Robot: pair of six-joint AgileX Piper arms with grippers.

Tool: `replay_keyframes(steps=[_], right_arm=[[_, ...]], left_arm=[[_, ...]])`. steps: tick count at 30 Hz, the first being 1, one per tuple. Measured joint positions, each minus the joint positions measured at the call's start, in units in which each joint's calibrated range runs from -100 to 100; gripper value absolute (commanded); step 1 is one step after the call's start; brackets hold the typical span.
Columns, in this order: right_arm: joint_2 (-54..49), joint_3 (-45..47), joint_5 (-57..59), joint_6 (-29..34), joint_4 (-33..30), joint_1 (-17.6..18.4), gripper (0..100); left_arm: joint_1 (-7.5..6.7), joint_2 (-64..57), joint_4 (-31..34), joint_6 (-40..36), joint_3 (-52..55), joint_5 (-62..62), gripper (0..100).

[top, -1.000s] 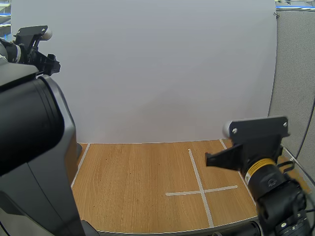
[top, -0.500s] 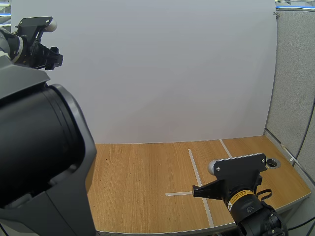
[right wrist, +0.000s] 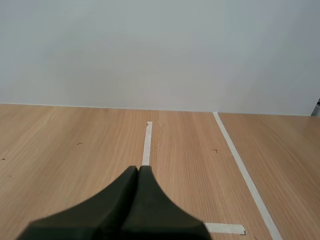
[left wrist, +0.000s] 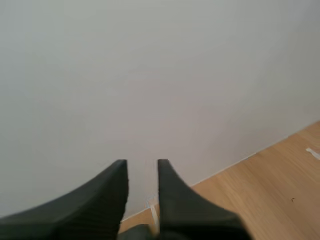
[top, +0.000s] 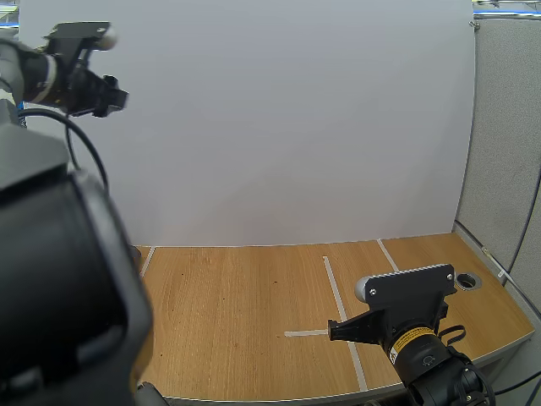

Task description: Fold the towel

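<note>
You cannot tell from these views where the towel lies. The wooden table [top: 228,313] fills the lower part of the high frame. White tape lines [top: 336,292] cross on it at lower centre-right, and there is a small round hole [top: 467,279] near its right edge.

Your right gripper [top: 336,330] is at the lower right of the high frame, low over the table, with its tip by the tape crossing. In its wrist view the fingers [right wrist: 120,200] lie pressed together as one dark wedge, clenched on nothing. They point along a tape line toward the white wall [top: 279,127].

Your left gripper [top: 114,95] is at the upper left of the high frame, raised well above the table in front of that wall. In its wrist view the two fingers [left wrist: 112,187] stand apart with a narrow gap between them, released and holding nothing. They face the wall where it meets the table's back edge.
</note>
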Motion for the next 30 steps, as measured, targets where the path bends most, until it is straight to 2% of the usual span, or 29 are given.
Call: replay_keyframes(steps=[1,5,12,13,14,15,16,18,20,27,30], right_arm=[[0.0,0.0,0.0,0.0,0.0,0.0,0],[0.0,0.09,0.0,0.0,0.0,0.0,0],[-0.04,0.09,-0.14,0.0,0.0,0.0,0],[-0.04,0.09,-0.14,0.0,0.0,0.0,0],[-0.04,0.09,-0.19,0.0,0.0,0.0,0],[-0.04,0.09,-0.19,0.0,0.0,0.0,0],[-0.04,0.09,-0.39,0.0,0.0,0.0,0],[-0.04,0.09,-0.39,0.0,0.0,0.0,0],[-0.04,0.09,-0.39,0.0,0.0,0.0,0],[-0.04,0.09,-0.43,0.0,0.0,0.0,0],[-0.04,0.09,-0.58,0.0,0.0,0.0,0]], left_arm=[[-4.21,-2.69,5.22,-1.82,1.68,-3.99,0],[-12.92,-9.51,12.8,-7.91,6.97,-17.11,0],[-19.24,-16.53,18.15,-14.15,16.29,-32.44,0],[-20.2,-18.36,18.55,-14.85,19.1,-36.5,0],[-21.59,-22.09,19.15,-15.57,24.91,-44.67,0],[-22.41,-27.01,19.46,-16.26,32.7,-54.08,0],[-22.48,-28.2,19.46,-16.62,34.05,-55.74,0],[-22.59,-32.84,19.46,-19.43,42.85,-67.82,0],[-22.59,-35.42,19.46,-21.07,47.23,-71.95,0],[-22.59,-43.37,19.46,-22.62,54.92,-71.94,0],[-22.67,-54.03,19.46,-22.94,59.09,-70.5,0]])
